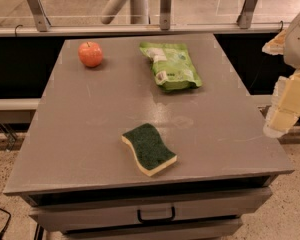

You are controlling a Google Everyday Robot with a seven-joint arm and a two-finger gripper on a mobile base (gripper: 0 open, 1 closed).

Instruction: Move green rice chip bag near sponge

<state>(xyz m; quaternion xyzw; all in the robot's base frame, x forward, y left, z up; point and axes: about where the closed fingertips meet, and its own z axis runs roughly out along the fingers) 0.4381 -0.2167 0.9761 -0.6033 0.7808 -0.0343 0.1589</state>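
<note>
The green rice chip bag (pixel 172 65) lies flat at the back middle-right of the grey table (pixel 80 134), a small label on its near-left part. The sponge (pixel 149 148) lies near the front middle, dark green top up and pale yellow base showing at its front edge. It is well apart from the bag. My gripper (pixel 288 105) hangs at the right edge of the view, beyond the table's right side, level with the space between bag and sponge. It touches and holds nothing.
A red apple (pixel 90 53) sits at the back left of the table. A railing with metal posts (pixel 165 6) runs behind the table. A drawer with a dark handle (pixel 156 215) is below the front edge.
</note>
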